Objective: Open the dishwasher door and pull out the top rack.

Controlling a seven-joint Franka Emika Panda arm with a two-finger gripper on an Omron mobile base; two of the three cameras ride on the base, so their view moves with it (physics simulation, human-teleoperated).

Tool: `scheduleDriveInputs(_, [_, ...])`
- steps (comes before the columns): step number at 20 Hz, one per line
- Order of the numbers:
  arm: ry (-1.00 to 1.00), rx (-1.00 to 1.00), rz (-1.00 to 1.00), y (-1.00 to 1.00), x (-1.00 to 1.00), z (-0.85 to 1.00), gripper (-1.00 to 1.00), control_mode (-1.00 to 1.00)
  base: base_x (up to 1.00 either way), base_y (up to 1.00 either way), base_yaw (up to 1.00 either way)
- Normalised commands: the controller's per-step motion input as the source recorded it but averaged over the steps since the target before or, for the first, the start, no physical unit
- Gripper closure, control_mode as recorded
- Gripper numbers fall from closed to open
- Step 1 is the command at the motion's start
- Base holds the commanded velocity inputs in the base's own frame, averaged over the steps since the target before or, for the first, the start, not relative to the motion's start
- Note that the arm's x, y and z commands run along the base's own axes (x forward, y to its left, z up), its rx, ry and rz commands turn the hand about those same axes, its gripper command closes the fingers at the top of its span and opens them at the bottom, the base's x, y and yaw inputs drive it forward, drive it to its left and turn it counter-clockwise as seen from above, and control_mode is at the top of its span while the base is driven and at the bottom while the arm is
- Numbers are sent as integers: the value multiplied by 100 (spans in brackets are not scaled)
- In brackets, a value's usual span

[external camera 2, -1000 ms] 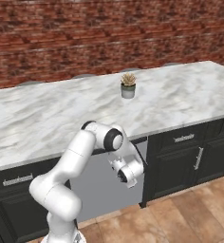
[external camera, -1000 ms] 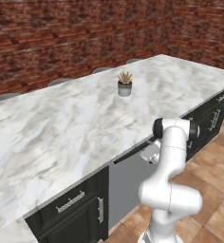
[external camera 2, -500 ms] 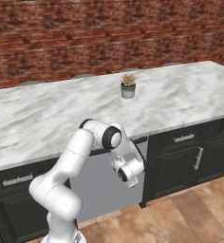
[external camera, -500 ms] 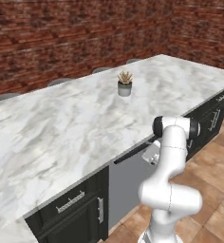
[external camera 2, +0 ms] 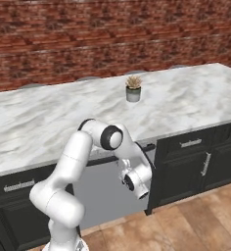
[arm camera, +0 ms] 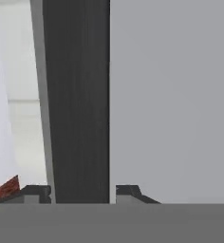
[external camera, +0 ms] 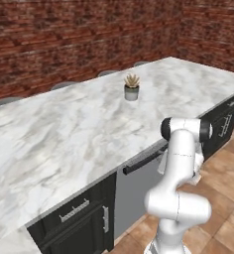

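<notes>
The dishwasher door (external camera 2: 100, 192) is a plain grey panel under the marble counter, also seen as the dishwasher door (external camera: 135, 192), and it is tipped slightly open from the cabinet line. Its dark top strip (arm camera: 76, 104) runs between my two fingertips, one fingertip (arm camera: 35, 192) on the counter side and the other on the grey panel side. My gripper (arm camera: 81, 192) sits right at the strip, its jaws close against both edges. My gripper (external camera 2: 136, 177) hangs from the bent arm in front of the panel's upper right. The top rack is hidden behind the door.
A small potted plant (external camera 2: 133, 89) stands on the marble counter (external camera 2: 39, 127). Black cabinet fronts with silver handles (external camera 2: 196, 162) flank the door on the right, and another black cabinet front (external camera: 84, 218) on the left. Brown tile floor (external camera 2: 196, 220) lies in front.
The hand has shifted slightly to the right and down in the right base view. The door has started to open.
</notes>
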Motion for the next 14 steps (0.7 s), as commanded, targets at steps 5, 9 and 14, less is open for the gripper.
scheduleDriveInputs(5, [34, -12, -5, -100, -59, -83, 100, -100, 0, 0, 0])
scheduleDriveInputs(9, [35, -12, -5, -100, -64, -96, 100, -100, 0, 0, 0])
scheduleDriveInputs(14, [40, -17, -5, -100, -55, -100, 100, -100, 0, 0, 0])
